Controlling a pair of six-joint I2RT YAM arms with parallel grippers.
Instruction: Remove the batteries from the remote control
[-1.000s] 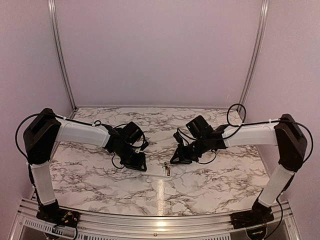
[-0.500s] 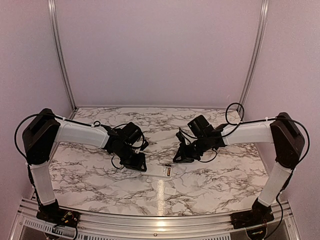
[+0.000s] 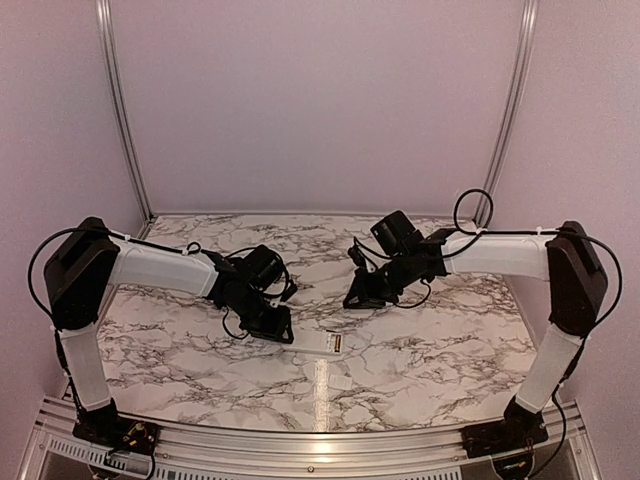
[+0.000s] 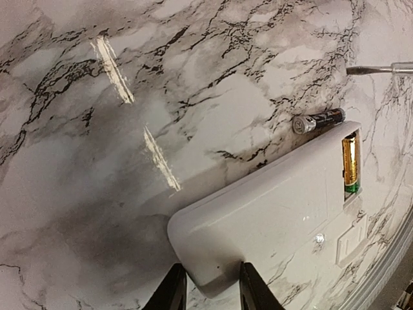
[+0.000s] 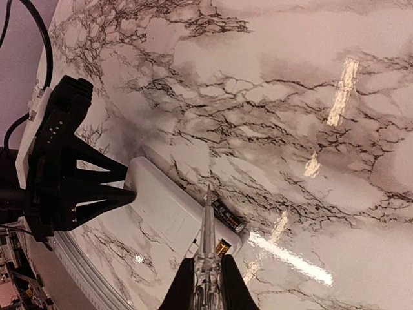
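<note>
**A:** Left side first, go.

**B:** The left gripper (image 4: 211, 284) is pinched narrow on one end of the remote control (image 4: 271, 206). It pins the remote flat on the marble table (image 4: 97, 161) with the recess face up.

**A:** Batteries?

**B:** The loose battery (image 4: 318, 121) lies on the marble along the remote's long edge. Touching or just beside, can't tell. The seated battery (image 4: 350, 161) is in the recess at the far end, its copper body showing.

**A:** Right side?

**B:** The right gripper (image 5: 206, 284) is closed on the slim pointed tool (image 5: 206, 226). The tip is up over the marble behind the remote, beyond the loose battery. In the top view the gripper sits above and behind the remote, so I'd call it no contact.

**A:** Step?

**B:** My read is halfway: one battery out, one to pry.

**A:** Next move needs what?

**B:** Bring the tip down to the seated battery's end, get under it and lever gently. The left pinch has to hold the remote flat while that happens. Keep clear of the loose battery, which would likely roll if nudged.
</note>
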